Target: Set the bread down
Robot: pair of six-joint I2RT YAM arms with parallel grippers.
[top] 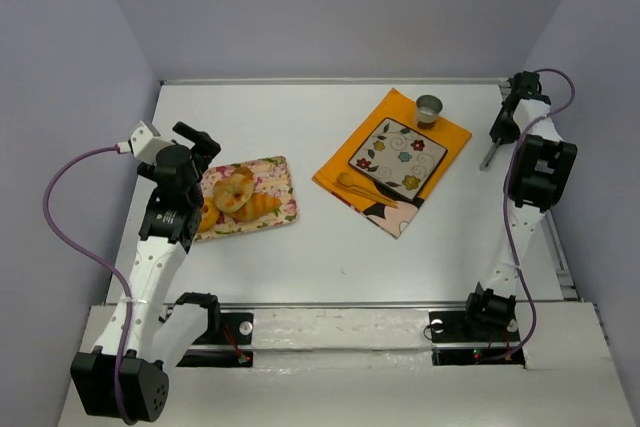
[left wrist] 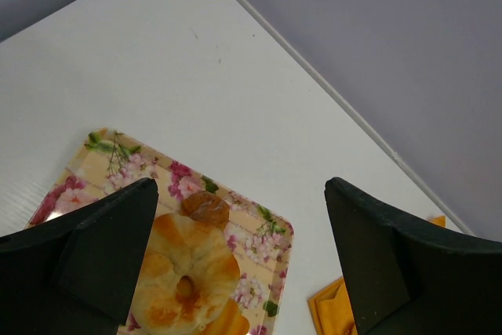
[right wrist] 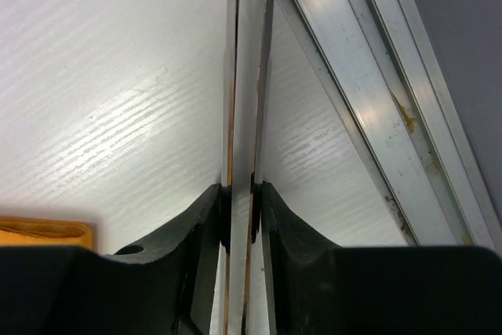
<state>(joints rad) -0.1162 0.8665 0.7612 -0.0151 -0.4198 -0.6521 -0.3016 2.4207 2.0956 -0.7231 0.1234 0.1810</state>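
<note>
While left end effector [left wrist: 241, 190] gapes over ring-shaped bread [left wrist: 169, 256], right end effector [right wrist: 241, 194] pinches flat metal strip [right wrist: 247, 76].

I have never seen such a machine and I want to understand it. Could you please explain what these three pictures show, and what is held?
Two robot arms are bolted to a white table, each ending in a two-finger gripper. One picture looks down from above; the others come from cameras on each wrist. A floral tray holds the bread, a ring-shaped bun, beside a croissant and a small dark roll. To its right, an orange cloth carries a flowered plate, a wooden spoon and a metal cup. The left gripper hangs open above the tray, holding nothing. The right gripper is shut on a thin metal utensil near the table's right edge.
</note>
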